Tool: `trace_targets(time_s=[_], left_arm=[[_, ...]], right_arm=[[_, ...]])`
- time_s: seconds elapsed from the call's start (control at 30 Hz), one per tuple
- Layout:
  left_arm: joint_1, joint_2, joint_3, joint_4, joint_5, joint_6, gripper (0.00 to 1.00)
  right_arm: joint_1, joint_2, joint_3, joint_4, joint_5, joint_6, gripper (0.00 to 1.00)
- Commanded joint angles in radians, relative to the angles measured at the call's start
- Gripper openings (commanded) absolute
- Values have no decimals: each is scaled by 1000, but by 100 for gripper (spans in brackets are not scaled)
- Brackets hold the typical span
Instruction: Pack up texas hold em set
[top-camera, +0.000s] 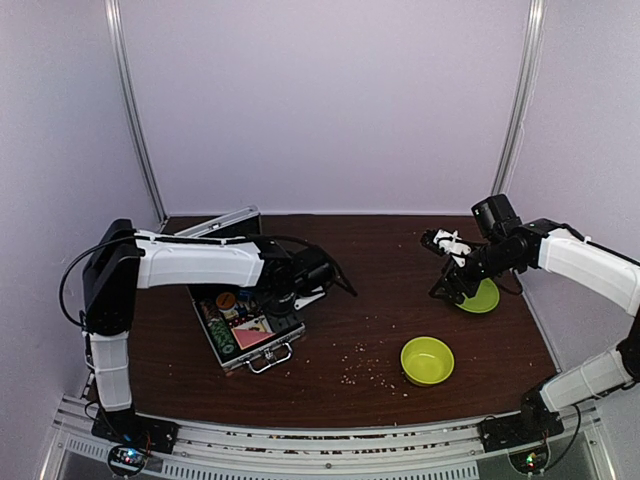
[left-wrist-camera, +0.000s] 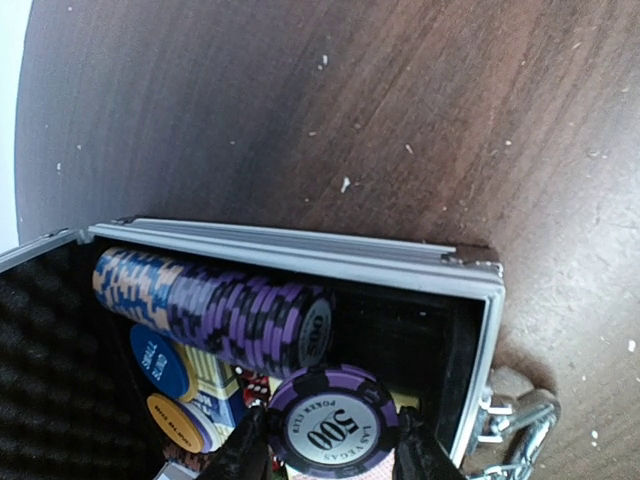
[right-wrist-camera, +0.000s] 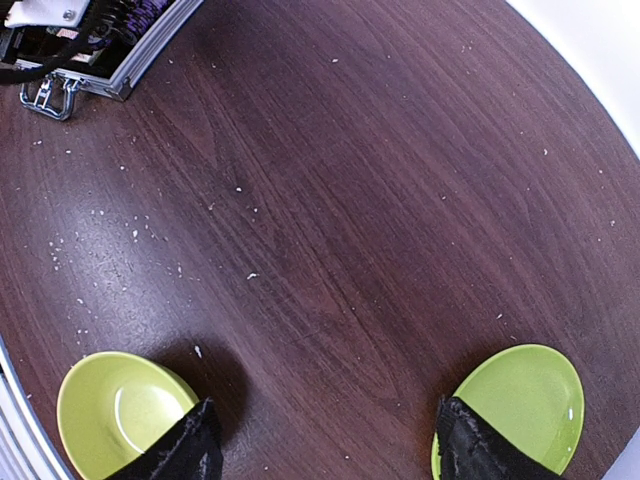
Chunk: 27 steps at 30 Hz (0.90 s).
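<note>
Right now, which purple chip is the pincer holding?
The lone 500 chip in the left pincer; the other chips sit stacked in the case.

Soft, even light; mild wrist-lens curving.
Overhead view is bright yet grainy. The counter (right-wrist-camera: 330, 200) shows a pale sheen at left in the right wrist view; the case (left-wrist-camera: 300, 250) interior lies in deep shadow.

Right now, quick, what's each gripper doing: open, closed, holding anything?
Left gripper: closed on a purple poker chip over the open case.
Right gripper: open, holding nothing.
</note>
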Motion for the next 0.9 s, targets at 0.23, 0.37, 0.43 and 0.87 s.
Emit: trace_targets(time_s=[0.23,0.37,0.43,0.87], left_arm=[[35,73,38,63,-39,36,23],[38,94,42,62,-48,44,28],[38,96,38,62,-52,43,38],[38,61,17,63,-63,34,53]], right_arm=[[-4,9,23,-13,-4,-11,74],[-5,14,25,-15,-5,-13,74],[-4,16,25,-17,-5,-14,74],[-4,35,30,-27,-10,-16,74]])
